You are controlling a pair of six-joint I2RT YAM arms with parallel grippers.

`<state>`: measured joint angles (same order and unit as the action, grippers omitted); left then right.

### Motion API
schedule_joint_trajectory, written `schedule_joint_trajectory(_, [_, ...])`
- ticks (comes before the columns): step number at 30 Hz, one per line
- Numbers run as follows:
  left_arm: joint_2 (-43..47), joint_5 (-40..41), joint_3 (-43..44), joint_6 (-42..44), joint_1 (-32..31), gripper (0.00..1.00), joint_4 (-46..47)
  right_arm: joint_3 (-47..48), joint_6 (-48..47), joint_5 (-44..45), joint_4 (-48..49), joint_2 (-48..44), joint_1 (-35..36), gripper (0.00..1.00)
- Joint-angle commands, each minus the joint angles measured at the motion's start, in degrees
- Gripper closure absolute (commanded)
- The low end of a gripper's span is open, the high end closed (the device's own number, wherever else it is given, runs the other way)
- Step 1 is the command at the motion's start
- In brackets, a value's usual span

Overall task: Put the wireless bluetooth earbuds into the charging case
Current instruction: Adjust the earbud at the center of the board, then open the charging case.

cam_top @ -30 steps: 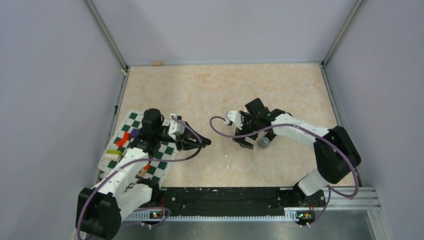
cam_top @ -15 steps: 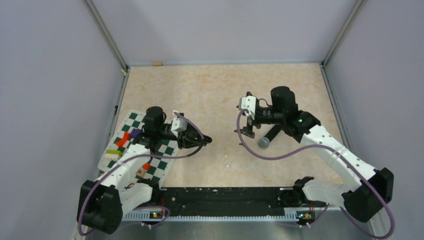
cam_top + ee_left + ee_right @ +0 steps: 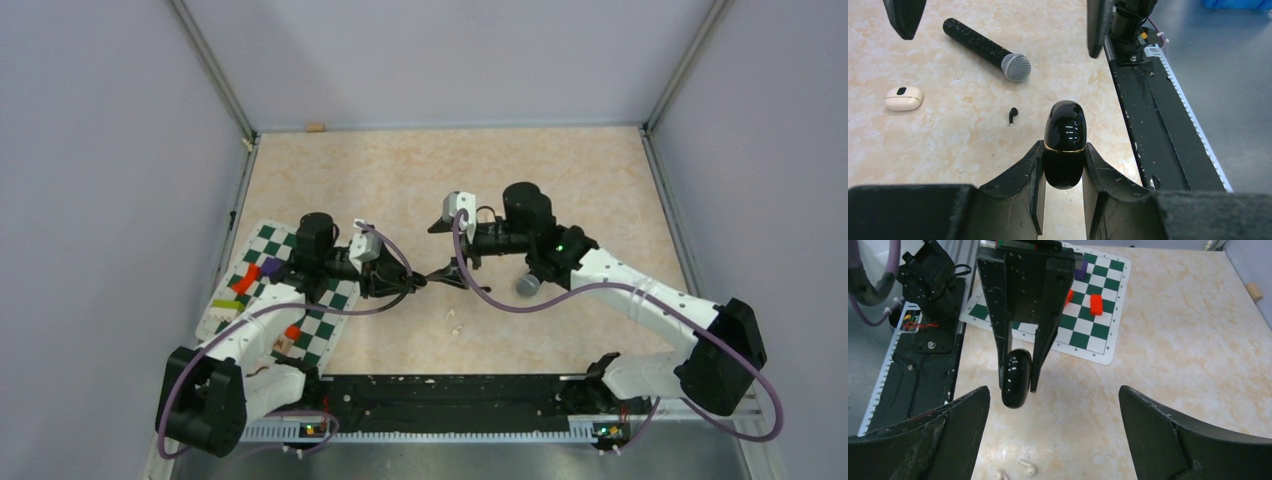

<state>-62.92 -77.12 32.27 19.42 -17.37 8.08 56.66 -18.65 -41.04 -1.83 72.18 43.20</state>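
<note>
Left gripper (image 3: 1063,146) grasps the black charging case (image 3: 1064,125), right gripper (image 3: 1053,390) spread wide; the left wrist view shows a black earbud (image 3: 1013,116), small but visible overhead

Lab test cell, grey partition walls (image 3: 100,150)

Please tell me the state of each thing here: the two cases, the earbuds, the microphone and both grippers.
black charging case: closed, clamped between the left fingers.
white charging case: closed, lying on the table.
black earbud: loose on the table, outside any case.
white earbuds: two, loose on the table.
microphone: lying on its side.
left gripper: shut on the black charging case.
right gripper: open, empty, facing the black case.
</note>
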Motion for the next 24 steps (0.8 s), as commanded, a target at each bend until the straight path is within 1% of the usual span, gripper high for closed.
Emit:
schedule_joint_trajectory(1, [-0.7, -0.7, 2.0, 0.0, -0.4, 1.00, 1.1, 0.4, 2.1, 1.5, 5.3, 1.5, 3.5, 0.01])
schedule_joint_trajectory(4, [-1.0, -0.4, 2.1, 0.1, -0.4, 1.00, 1.1, 0.1, -0.6, 4.7, 4.8, 2.9, 5.4, 0.01])
schedule_joint_trajectory(9, [-0.9, -0.3, 2.1, 0.0, -0.4, 1.00, 0.9, -0.9, -1.2, 10.6, 6.6, 4.0, 6.5, 0.01])
schedule_joint_trajectory(18, [-0.6, -0.7, 1.8, 0.1, -0.4, 1.00, 0.9, -1.4, -3.1, 13.1, 6.5, 4.0, 6.6, 0.01])
schedule_joint_trajectory(20, [-0.6, -0.7, 1.8, 0.1, -0.4, 1.00, 0.9, -1.4, -4.1, 15.5, 6.5, 3.6, 6.6, 0.01])
schedule_joint_trajectory(24, [-0.4, -0.7, 1.8, 0.1, -0.4, 1.00, 0.8, -1.0, -6.4, 23.0, 6.9, 1.6, 6.6, 0.01])
